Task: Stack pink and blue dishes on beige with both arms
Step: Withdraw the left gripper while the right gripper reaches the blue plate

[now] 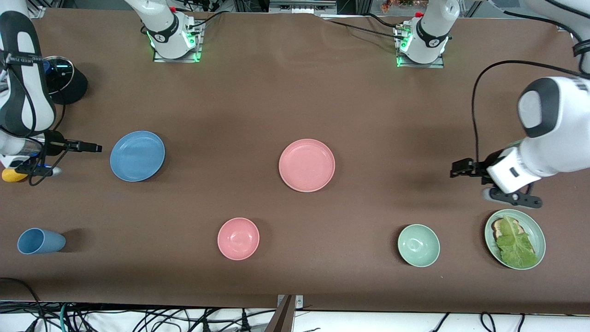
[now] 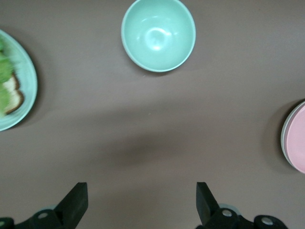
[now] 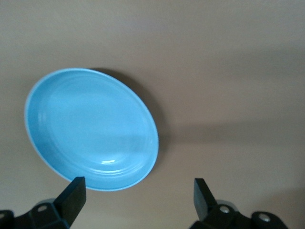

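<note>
Two arms parted, nothing gripped, pink plate (image 1: 307, 165) apparently already on the beige one.

The right gripper (image 1: 76, 159), fingers spread (empty), hangs just beside the blue plate (image 1: 137, 156), at the right arm's end; the left gripper (image 1: 461, 167), also spread, stands well apart.

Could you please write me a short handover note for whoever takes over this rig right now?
Left gripper: jaws open, empty, up over bare table toward the left arm's end.
Right gripper: jaws open, empty, up beside the blue plate, toward the right arm's end.
Pink plate: mid-table, already on the beige plate, of which only a pale rim shows.
Blue plate: alone on the table, untouched.
Done: pink on beige.
Left: the right arm picks up the blue plate and sets it on the pink one.
</note>
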